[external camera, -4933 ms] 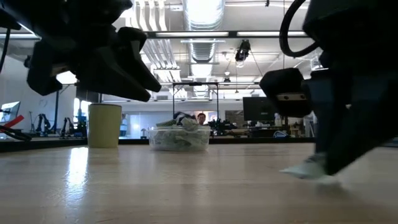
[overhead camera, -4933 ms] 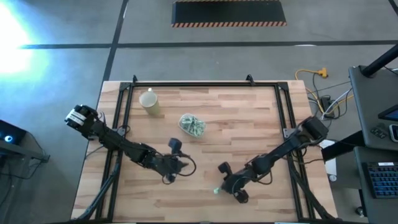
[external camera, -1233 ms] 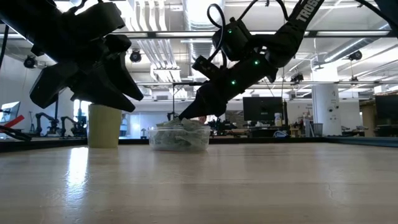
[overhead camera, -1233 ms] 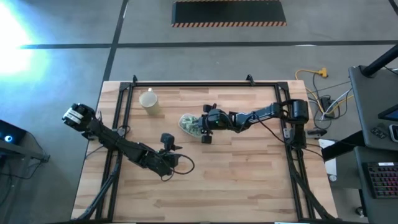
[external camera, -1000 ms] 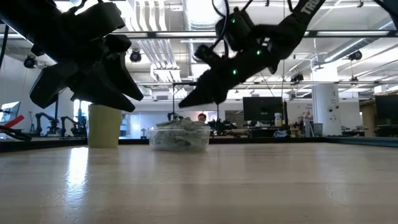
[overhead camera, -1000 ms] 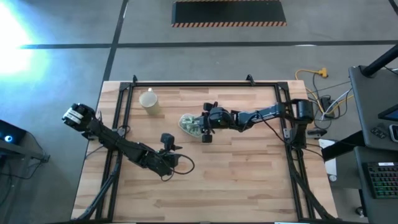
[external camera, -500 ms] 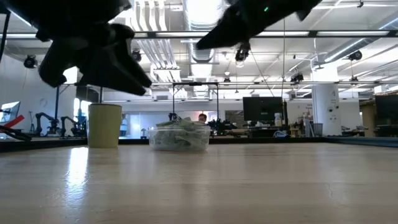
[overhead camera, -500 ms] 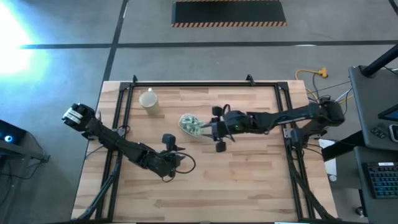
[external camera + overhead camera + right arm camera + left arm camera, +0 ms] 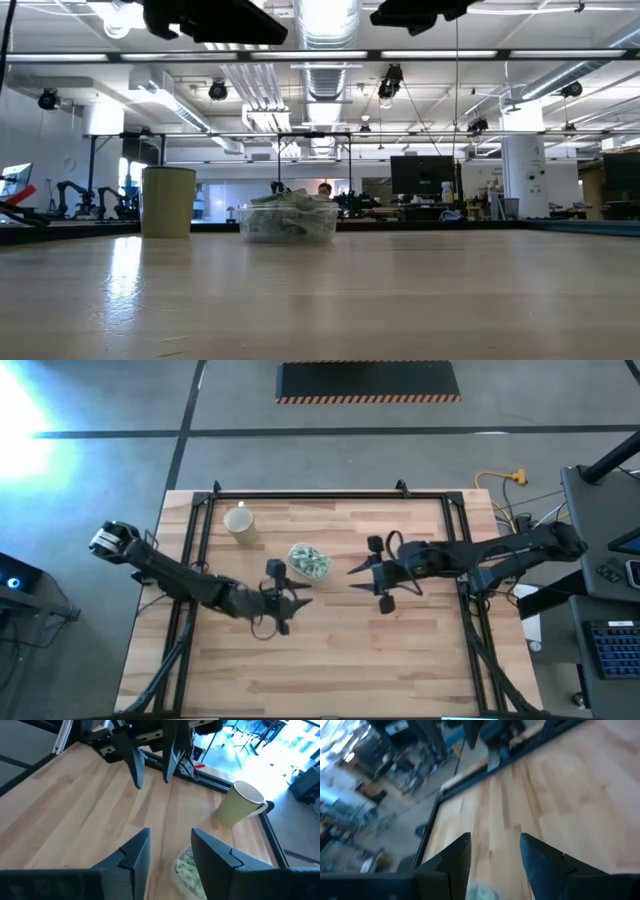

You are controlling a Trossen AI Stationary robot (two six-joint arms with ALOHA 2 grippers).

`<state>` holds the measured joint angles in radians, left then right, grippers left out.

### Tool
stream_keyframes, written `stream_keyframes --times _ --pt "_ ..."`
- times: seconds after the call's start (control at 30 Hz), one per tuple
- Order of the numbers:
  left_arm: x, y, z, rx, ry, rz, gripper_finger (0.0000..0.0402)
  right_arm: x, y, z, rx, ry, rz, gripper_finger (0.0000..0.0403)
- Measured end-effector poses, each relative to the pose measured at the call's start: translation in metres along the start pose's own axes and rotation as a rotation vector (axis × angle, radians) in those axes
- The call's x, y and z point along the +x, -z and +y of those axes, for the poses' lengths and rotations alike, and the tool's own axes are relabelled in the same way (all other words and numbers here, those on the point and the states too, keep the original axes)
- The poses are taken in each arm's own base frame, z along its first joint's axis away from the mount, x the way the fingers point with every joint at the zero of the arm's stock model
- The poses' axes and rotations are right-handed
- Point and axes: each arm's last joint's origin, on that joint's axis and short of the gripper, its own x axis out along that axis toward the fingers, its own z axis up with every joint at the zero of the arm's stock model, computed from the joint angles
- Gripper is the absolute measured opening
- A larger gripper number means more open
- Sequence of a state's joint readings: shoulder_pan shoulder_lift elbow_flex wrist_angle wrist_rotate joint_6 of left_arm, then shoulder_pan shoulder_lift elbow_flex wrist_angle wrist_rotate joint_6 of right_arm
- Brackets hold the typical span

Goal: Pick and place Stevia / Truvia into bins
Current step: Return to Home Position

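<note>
The clear bin (image 9: 297, 554) stands on its base at the middle of the table, heaped with green-and-white Stevia sachets (image 9: 311, 563). The low view shows its wall (image 9: 290, 226), the right wrist view the sachets (image 9: 189, 868). My right gripper (image 9: 352, 571) hangs open just right of the bin, raised, fingers pointing at it. My left gripper (image 9: 304, 600) hangs open near and a little left of the bin, also raised, with nothing plainly between its fingers (image 9: 462, 851). In the low view both arms show only at the top edge.
A pale yellow cup (image 9: 239, 523) stands at the far left of the table, left of the bin (image 9: 168, 202). A black frame (image 9: 300, 496) runs along the table's far and side edges. Bare wood lies across the near half (image 9: 330, 670).
My right gripper has drawn back from over the bin toward the table's right edge and risen. My left gripper has risen too, out of the low view's middle, and shifted toward the right and the bin. The bin and its sachets stay put.
</note>
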<state>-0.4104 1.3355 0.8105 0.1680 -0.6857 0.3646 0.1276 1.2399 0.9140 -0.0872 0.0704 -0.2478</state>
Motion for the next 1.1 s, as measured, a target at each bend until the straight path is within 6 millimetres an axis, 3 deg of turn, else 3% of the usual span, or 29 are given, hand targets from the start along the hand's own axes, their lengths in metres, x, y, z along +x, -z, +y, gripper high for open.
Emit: stream_keyframes --times 0.17,0.43,0.63,0.83,1.1 --pt "0.005 0.010 0.030 -0.031 0.050 -0.083 0.0153 -0.014 0.007 0.000 0.007 0.011 -0.024 0.0128" --pt "-0.001 0.049 0.068 -0.127 -0.029 -0.121 0.0153 -0.044 0.015 0.000 0.009 0.034 -0.089 0.0132" --pt "-0.037 0.070 0.080 -0.192 -0.048 -0.205 0.0153 -0.066 0.028 0.002 0.016 0.056 -0.171 0.0127" --pt "-0.078 0.086 0.080 -0.245 0.004 -0.379 0.0153 -0.087 0.044 0.004 0.022 0.091 -0.307 0.0123" --pt "-0.102 0.112 0.077 -0.277 -0.024 -0.469 0.0153 -0.113 0.067 0.007 0.045 0.137 -0.391 0.0130"
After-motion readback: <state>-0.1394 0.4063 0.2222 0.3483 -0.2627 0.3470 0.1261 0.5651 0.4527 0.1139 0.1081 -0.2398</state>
